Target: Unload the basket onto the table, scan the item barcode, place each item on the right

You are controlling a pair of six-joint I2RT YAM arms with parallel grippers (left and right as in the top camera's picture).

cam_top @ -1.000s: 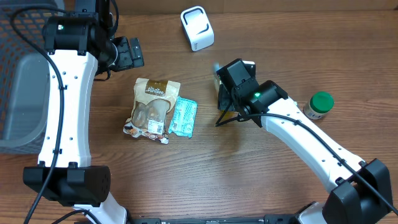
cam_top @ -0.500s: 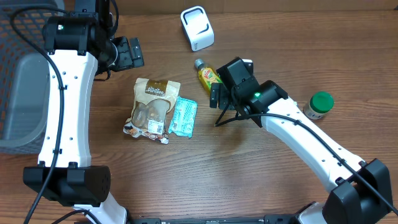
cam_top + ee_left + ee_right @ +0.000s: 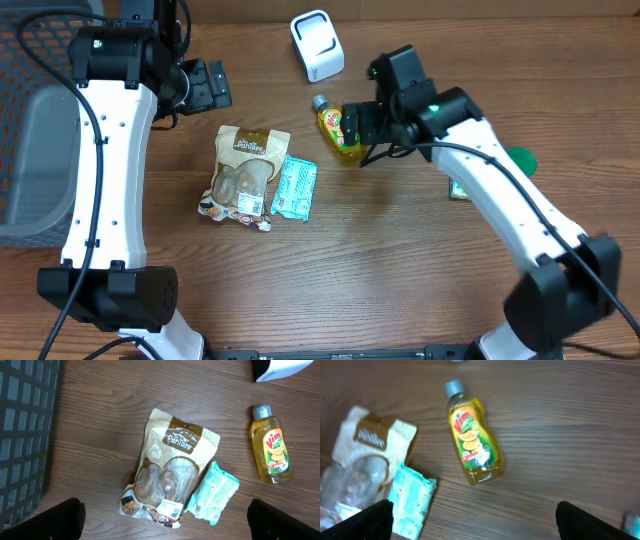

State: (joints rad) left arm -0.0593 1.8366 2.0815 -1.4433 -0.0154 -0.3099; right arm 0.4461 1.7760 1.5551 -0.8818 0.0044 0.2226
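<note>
A yellow Vim bottle (image 3: 334, 132) lies flat on the wooden table, cap pointing toward the white scanner (image 3: 317, 45) at the back. My right gripper (image 3: 364, 130) hovers just right of the bottle, open and empty. In the right wrist view the bottle (image 3: 472, 435) lies well ahead of the open right gripper (image 3: 480, 522). At the back left my left gripper (image 3: 212, 85) hangs open, holding nothing. The left wrist view has the bottle (image 3: 270, 445) at the right, far from the left gripper (image 3: 165, 525).
A brown snack bag (image 3: 245, 170) and a teal wipes pack (image 3: 294, 187) lie side by side left of the bottle. A green-lidded jar (image 3: 522, 158) shows partly behind my right arm. A dark mesh basket (image 3: 30, 60) with a grey bin stands along the left edge.
My right gripper opened and let go of the bottle, which now lies on the table. The right arm then rose a little and shifted slightly toward the back. The left arm stayed still.
</note>
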